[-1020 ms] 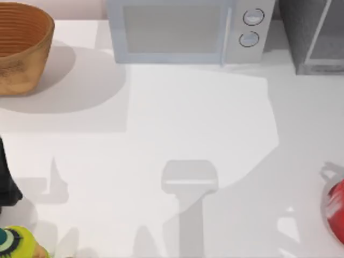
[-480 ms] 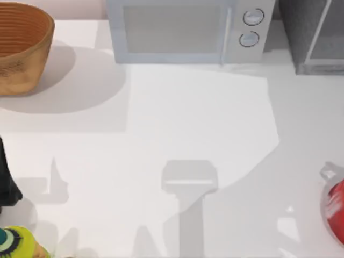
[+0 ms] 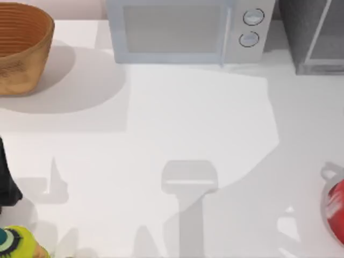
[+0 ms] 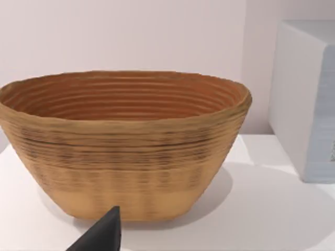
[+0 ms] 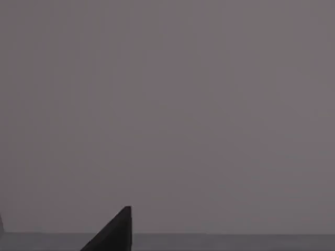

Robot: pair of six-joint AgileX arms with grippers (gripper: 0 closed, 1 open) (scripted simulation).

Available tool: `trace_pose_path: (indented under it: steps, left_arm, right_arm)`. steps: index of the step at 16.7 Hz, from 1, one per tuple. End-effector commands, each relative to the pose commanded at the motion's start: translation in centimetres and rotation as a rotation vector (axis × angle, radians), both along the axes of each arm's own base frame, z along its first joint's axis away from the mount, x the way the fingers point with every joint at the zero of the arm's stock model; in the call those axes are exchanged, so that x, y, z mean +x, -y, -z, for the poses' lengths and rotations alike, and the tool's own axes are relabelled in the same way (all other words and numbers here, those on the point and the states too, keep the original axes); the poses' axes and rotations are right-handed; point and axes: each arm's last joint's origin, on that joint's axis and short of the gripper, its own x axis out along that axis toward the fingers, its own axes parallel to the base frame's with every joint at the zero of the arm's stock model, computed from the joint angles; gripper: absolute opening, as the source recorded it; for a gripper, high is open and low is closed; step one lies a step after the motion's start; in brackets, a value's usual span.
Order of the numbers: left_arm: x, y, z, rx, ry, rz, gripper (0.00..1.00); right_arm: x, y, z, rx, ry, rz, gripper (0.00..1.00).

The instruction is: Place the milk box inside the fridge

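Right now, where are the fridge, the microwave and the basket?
fridge [image 3: 310, 37]: top view, its grey front at the table's far right.
microwave [image 3: 172, 29]: top view, its door panel.
basket [image 4: 125, 151]: left wrist view, its woven outer wall.

Woven basket [image 3: 22, 45] at ten o'clock; pale microwave [image 3: 188, 31] at twelve; red object [image 3: 336, 207] at four; yellow-green object [image 3: 19, 243] at eight.
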Motion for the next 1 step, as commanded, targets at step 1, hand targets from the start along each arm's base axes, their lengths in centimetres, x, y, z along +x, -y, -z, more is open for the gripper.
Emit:
trace_pose_path:
  steps: [1]
  left_arm:
    - [0.0,0.0,0.0,0.0,0.0,0.0,1.0]
  right_arm:
    - [0.0,0.0,0.0,0.0,0.0,0.0,1.0]
